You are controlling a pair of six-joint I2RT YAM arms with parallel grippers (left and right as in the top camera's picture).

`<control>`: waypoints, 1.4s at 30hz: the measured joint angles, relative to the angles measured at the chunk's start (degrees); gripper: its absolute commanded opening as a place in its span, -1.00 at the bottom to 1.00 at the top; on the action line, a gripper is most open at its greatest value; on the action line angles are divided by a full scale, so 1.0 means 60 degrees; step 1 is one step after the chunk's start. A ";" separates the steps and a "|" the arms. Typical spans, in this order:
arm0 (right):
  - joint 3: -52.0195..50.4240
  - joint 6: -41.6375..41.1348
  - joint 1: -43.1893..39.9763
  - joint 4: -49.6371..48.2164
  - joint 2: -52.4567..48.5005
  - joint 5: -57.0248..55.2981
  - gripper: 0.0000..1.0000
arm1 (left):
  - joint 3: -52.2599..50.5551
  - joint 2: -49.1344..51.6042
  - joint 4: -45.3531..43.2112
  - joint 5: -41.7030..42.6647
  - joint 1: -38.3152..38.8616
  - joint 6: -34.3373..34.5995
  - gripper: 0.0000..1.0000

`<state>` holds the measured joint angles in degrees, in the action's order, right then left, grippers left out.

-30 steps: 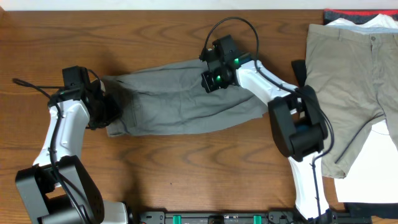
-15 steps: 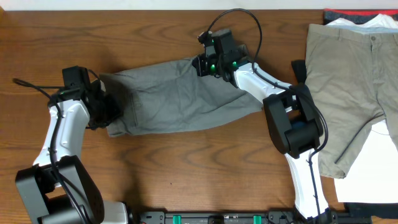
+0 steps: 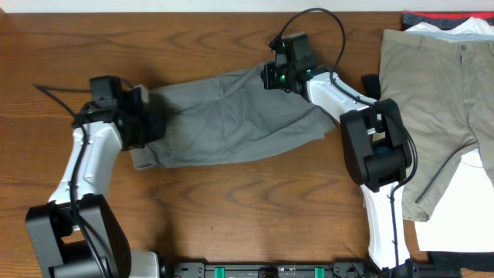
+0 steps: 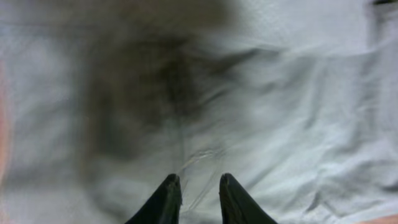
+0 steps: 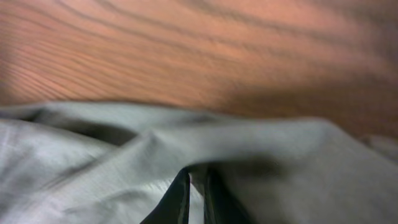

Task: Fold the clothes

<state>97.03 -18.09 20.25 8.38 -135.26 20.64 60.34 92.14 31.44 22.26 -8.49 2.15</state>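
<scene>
The wrinkled grey shorts (image 3: 231, 123) lie stretched across the middle of the wooden table (image 3: 231, 224). My left gripper (image 3: 147, 123) is above their left end, its fingers (image 4: 198, 180) nearly together with grey cloth (image 4: 280, 112) and a seam between them. My right gripper (image 3: 272, 77) is at the shorts' far right edge. In the right wrist view its fingers (image 5: 198, 177) are shut on a raised fold of the grey cloth (image 5: 93, 162), with bare wood (image 5: 186, 50) beyond.
Khaki-beige trousers (image 3: 432, 100) lie flat at the right, over a white garment (image 3: 463, 193). A red-black garment (image 3: 432, 17) shows at the far right edge. The right arm's base stands between the shorts and the trousers.
Both grippers have moved to the right. The right one drew the shorts' far edge right and away. The left one shifted right and up, and the shorts' upper left corner followed.
</scene>
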 measured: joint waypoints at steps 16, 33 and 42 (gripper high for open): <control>0.0000 -0.1016 0.0011 -0.1220 0.0000 0.0827 -0.80 | 0.0135 0.1399 -0.2601 -0.0739 0.1086 -0.0597 -0.60; 0.0004 -0.1045 -0.0058 0.1104 0.0000 0.0623 -0.70 | 0.0138 0.2889 -0.4579 -0.3045 0.1075 0.0721 -0.56; 0.0062 0.0521 -0.0907 0.3166 0.0025 0.3326 -0.55 | 0.0193 0.3038 -0.4568 -0.3206 0.1078 0.0984 -0.52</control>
<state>97.41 -14.96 14.81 27.38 -135.11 40.60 61.49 110.37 4.03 3.03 -2.02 8.05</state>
